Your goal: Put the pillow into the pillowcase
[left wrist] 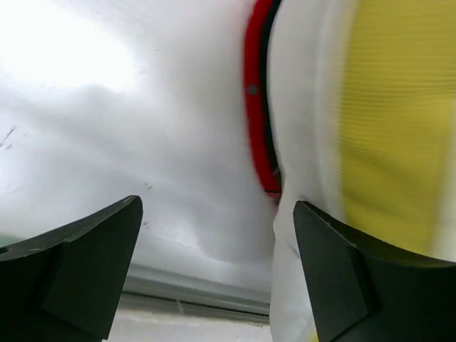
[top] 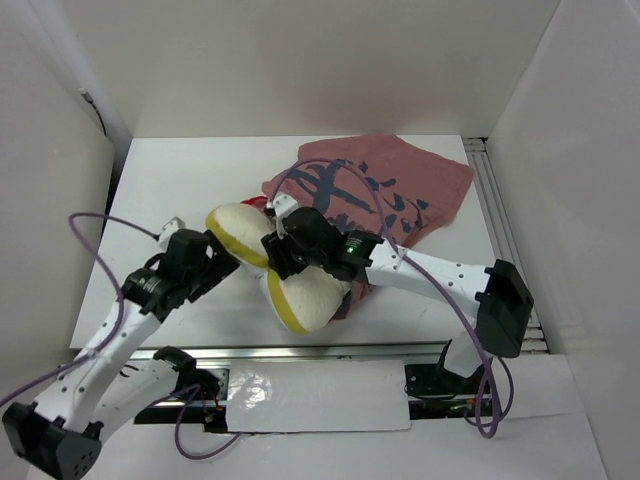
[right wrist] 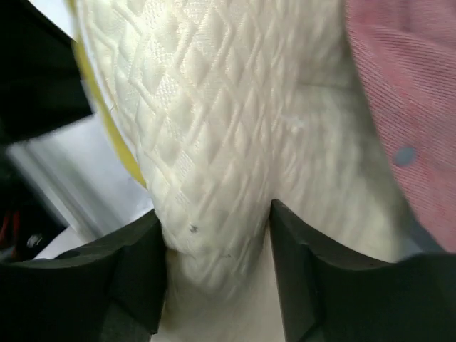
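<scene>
Cream pillow (top: 290, 285) is held up bunched against the pillowcase (top: 400, 185), your right tool (right wrist: 214, 235) pinching a fold, probably to feed it in, while your left tool (left wrist: 217, 206) is spread wide beside it.

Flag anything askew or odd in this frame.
The pillow is buckled into two lobes, pinched at its fold by the right gripper, in front of the rumpled pillowcase. The left gripper is open beside one end.
</scene>
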Tool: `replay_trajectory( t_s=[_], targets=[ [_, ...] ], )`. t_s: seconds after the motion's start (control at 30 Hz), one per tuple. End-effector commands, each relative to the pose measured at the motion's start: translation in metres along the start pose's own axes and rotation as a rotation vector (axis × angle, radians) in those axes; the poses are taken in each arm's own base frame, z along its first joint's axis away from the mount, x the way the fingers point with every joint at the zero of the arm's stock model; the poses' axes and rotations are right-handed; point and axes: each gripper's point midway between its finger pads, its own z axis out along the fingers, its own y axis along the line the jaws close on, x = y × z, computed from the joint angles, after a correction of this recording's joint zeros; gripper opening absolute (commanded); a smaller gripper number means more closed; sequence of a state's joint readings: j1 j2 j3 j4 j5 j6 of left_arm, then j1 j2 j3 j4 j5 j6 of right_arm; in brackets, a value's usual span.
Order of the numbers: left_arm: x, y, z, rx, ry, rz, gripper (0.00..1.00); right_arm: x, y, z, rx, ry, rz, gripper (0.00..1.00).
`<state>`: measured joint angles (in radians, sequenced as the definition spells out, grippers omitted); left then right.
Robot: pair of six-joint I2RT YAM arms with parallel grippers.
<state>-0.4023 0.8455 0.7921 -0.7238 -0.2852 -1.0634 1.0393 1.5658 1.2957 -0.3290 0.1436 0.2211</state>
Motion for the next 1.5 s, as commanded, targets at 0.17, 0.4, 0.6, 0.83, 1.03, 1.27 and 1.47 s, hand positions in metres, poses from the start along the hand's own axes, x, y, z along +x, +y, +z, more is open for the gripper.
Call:
replay_trajectory(
  t_s=[0.17,0.4,0.6,0.83,1.03,1.27,1.47],
  targets=[
    [0.012,0.047,-0.045,-0.022,-0.019,-0.067,1.00,0.027,0.043,-0.006,-0.330,0.081,-0.112,0.80],
    [0.023,-0.008,-0.034,0.234,0.077,0.149,1.00,0.011,0.028,-0.054,-0.332,-0.004,-0.048,0.89],
    [0.030,-0.059,-0.038,0.339,0.098,0.377,1.00,0.026,-0.065,-0.072,0.048,-0.022,0.277,0.94],
    [0.052,-0.108,-0.045,0.372,0.107,0.612,0.96,0.118,-0.148,-0.096,0.378,0.180,0.530,0.91],
    [0.129,-0.125,-0.045,0.233,0.118,0.983,1.00,0.138,-0.138,-0.098,0.263,0.192,0.502,0.83],
    [0.193,-0.081,-0.028,0.285,0.278,1.183,1.00,0.142,-0.132,-0.088,0.191,0.190,0.439,0.76],
    [0.223,-0.068,-0.009,0.354,0.336,1.208,1.00,0.148,-0.143,-0.080,0.241,0.194,0.425,0.61]
  ],
)
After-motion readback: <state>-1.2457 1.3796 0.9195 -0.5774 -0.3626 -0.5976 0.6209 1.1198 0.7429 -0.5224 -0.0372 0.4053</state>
